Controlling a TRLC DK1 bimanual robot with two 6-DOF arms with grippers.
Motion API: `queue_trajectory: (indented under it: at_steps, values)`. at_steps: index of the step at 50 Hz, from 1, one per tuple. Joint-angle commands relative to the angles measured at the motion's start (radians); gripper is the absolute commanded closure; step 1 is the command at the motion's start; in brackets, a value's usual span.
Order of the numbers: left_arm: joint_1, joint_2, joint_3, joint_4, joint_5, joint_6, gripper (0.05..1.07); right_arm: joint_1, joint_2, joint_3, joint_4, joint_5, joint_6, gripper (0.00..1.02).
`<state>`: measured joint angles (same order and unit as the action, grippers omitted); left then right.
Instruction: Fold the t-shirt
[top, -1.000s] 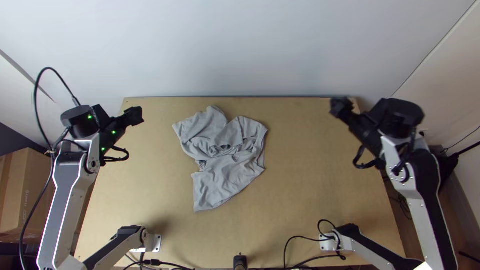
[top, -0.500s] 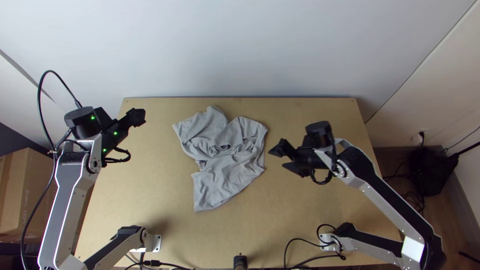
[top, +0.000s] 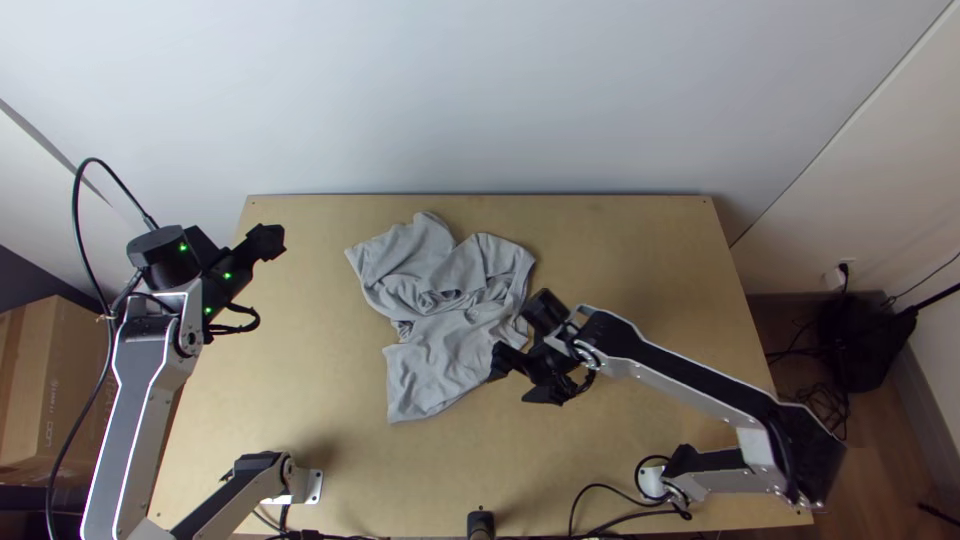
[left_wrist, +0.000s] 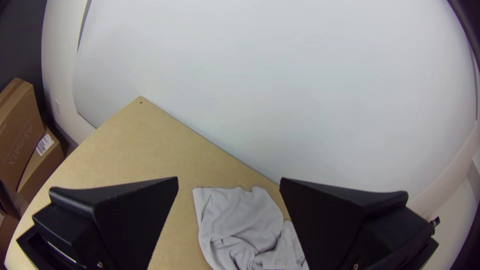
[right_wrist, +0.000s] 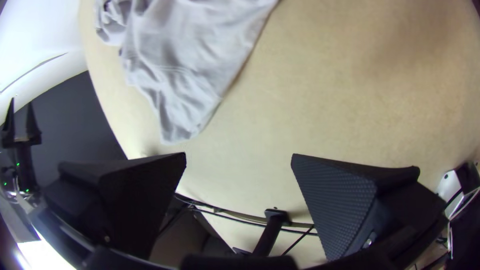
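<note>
Lying bunched beside the right pincer (top: 516, 378) in the top view, the t-shirt (top: 445, 352) seems to need all its folding; left wrist view: the left pincer (left_wrist: 229, 179) gapes empty, the t-shirt beyond it; right wrist view: the right pincer gapes empty too, the t-shirt ahead

Lab-like room, wooden table (top: 650, 240), two robot arms (top: 138, 400), black cables (top: 601, 486)

T-shirt (top: 440, 350) — cropped in both wrist views; carton (top: 75, 375) — cropped, top view
</note>
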<state>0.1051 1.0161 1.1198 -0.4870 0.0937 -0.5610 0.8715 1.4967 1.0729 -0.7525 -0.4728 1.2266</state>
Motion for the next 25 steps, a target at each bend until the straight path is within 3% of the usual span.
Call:
queue_trajectory:
  at_steps: [1,14,25]
  values:
    - [0.004,-0.016,-0.029,0.024,0.005,-0.013,0.09,0.015,0.082,-0.013,0.012,-0.015,0.007,0.1]
    - [0.031,-0.016,-0.038,0.034,0.006,0.015,0.09,0.017,0.214,0.071,0.038,-0.013,-0.018,0.42]
    - [0.031,-0.014,-0.058,0.061,0.006,0.023,0.09,0.046,0.275,0.121,0.048,-0.012,-0.016,0.46]
